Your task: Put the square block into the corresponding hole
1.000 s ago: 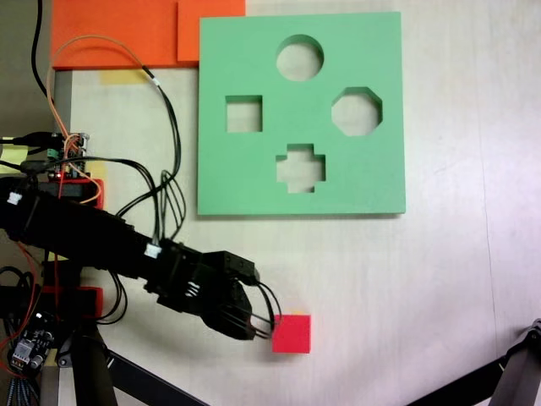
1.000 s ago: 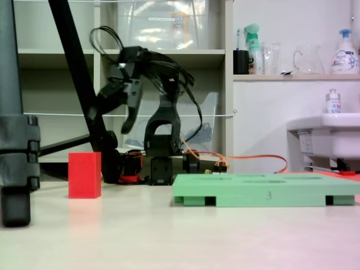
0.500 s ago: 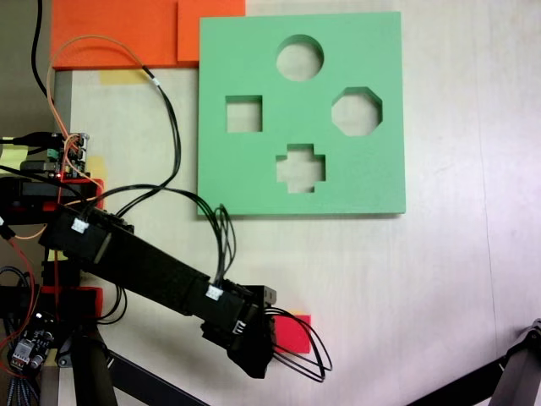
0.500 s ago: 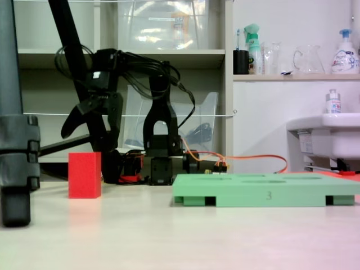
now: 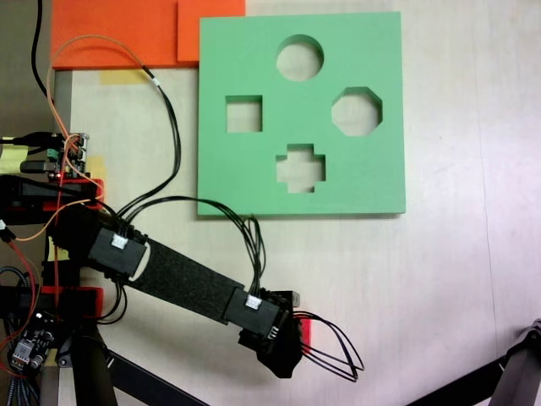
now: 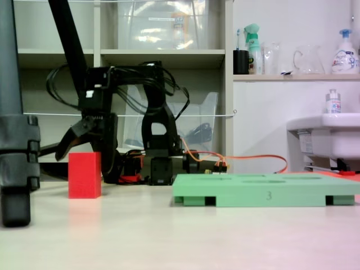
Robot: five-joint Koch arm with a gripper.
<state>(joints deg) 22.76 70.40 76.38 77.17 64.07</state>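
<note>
In a fixed view the red square block (image 6: 84, 175) stands on the table, left of the green foam board (image 6: 264, 188). My gripper (image 6: 84, 158) hangs open just over the block's top, one jaw splayed out to the left and the other dropping at its right side. From above, the gripper (image 5: 283, 340) covers the block (image 5: 305, 327), so just a red sliver shows at its right edge. The square hole (image 5: 243, 114) lies in the left part of the board (image 5: 355, 182), far up from the gripper, with nothing in it.
The board also has a round cutout (image 5: 299, 57), an octagonal cutout (image 5: 356, 112) and a cross cutout (image 5: 300, 167). Orange foam sheets (image 5: 118, 30) lie at the top left. Electronics and cables (image 5: 63, 156) sit at the left edge. Black tripod legs (image 5: 127, 376) cross the lower corners.
The arm has stretched out toward the block and lowered. The gripper went from beside the block to directly above it, jaws spread around its top. The block has not moved.
</note>
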